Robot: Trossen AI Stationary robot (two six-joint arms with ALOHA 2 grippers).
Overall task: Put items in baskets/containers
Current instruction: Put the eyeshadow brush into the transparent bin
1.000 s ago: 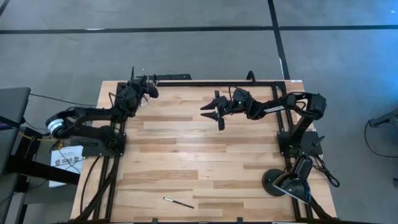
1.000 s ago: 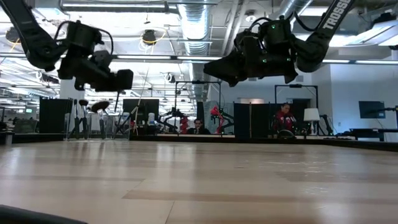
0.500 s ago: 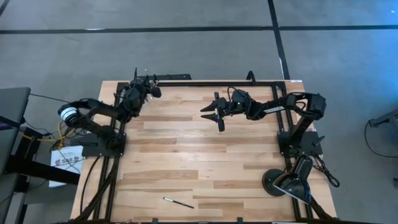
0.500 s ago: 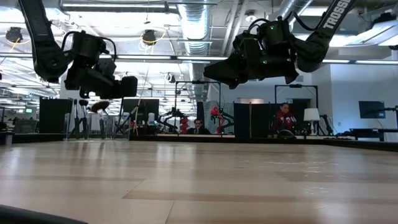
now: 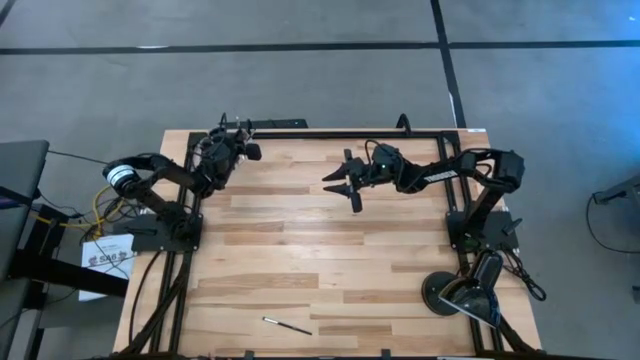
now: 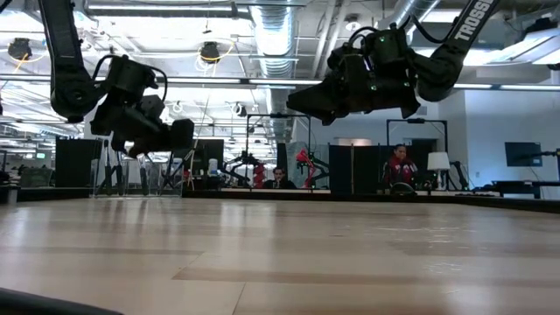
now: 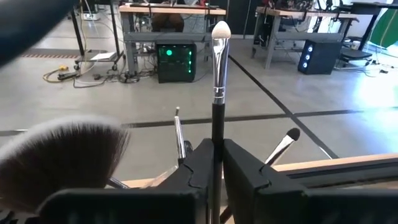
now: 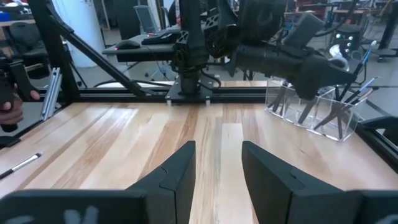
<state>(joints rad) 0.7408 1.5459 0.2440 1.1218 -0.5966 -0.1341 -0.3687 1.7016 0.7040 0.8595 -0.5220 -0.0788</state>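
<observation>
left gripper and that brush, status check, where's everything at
Left gripper shut on a brush, over the clear cup at the table's far left corner. Right gripper open, empty, mid-table. One brush loose at the near edge. Nothing in the way.

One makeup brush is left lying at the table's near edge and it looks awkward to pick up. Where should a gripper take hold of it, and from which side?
Grip the lone makeup brush around the middle of its thin handle, coming straight down from above with the fingers set across its length. It lies flat on the wooden table, slim and slightly slanted, so probably only a top-down pinch will catch it.
</observation>
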